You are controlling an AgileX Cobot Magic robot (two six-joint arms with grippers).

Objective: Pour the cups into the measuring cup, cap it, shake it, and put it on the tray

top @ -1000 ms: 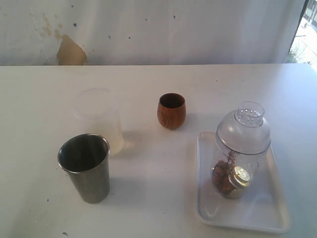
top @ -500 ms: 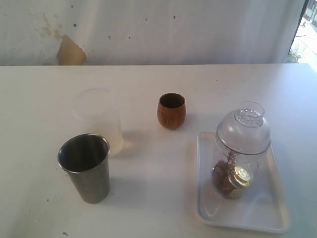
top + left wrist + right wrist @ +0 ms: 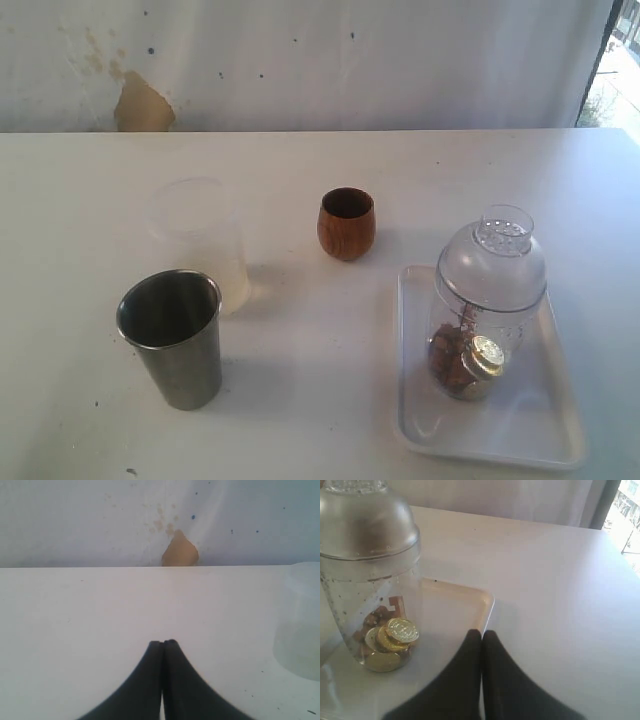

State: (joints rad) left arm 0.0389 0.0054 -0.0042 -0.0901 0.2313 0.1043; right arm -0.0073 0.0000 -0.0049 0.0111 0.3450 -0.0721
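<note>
The left gripper (image 3: 162, 643) is clenched on nothing above the table (image 3: 75, 620), with a frosted cup (image 3: 300, 625) ahead of it and off to one side. The steel tumbler (image 3: 172, 340) and the wooden cup (image 3: 347, 224) stand apart from both grippers. The measuring cup (image 3: 488, 305), capped and holding gold coins (image 3: 400, 630), stands upright on the tray (image 3: 420, 420) close ahead of the right gripper (image 3: 481, 632), also clenched and empty; the task looks finished, so the next move likely calls only for keeping clear of the tray.

Left gripper (image 3: 162, 645) closed over the white table (image 3: 100, 610), frosted cup (image 3: 300, 620) nearby.
</note>
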